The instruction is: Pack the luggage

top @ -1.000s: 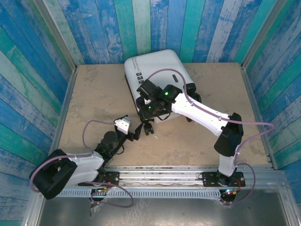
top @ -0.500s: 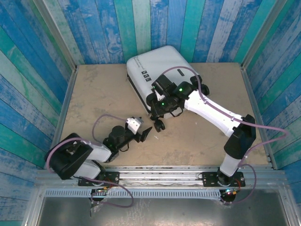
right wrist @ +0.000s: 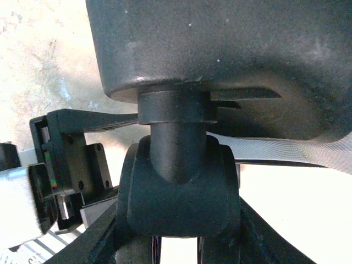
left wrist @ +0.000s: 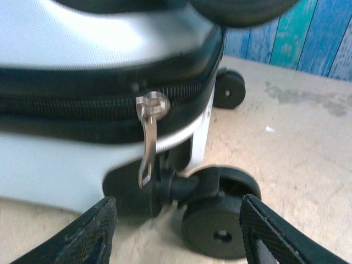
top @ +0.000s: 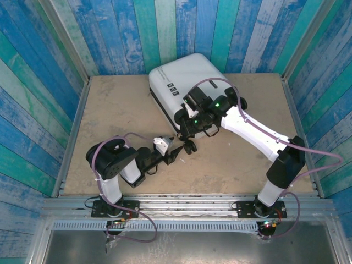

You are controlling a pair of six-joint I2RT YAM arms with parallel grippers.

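Note:
The luggage point(top: 184, 80), a closed white hard-shell suitcase, lies flat at the back of the table. My right gripper point(top: 186, 127) is at its near end, shut on a black caster wheel point(right wrist: 179, 187) that sits between the jaws point(right wrist: 179, 242). My left gripper point(top: 177, 149) is low above the table just in front of the same corner. Its jaws point(left wrist: 181, 236) stand open, with a lower wheel point(left wrist: 217, 220) beyond the fingertips point(left wrist: 96, 236), apart from both. A silver zipper pull point(left wrist: 147, 132) hangs from the closed black zip above that wheel.
Blue and green plank walls surround the tan table point(top: 110, 110) on three sides. Bare tabletop lies to the left of the suitcase and to the right of it. Another wheel point(left wrist: 230, 88) shows at the far corner of the case.
The right arm has dragged the luggage's near end to the right. The left arm has reached forward to the suitcase's corner, and its jaws have narrowed in front of the lower wheel.

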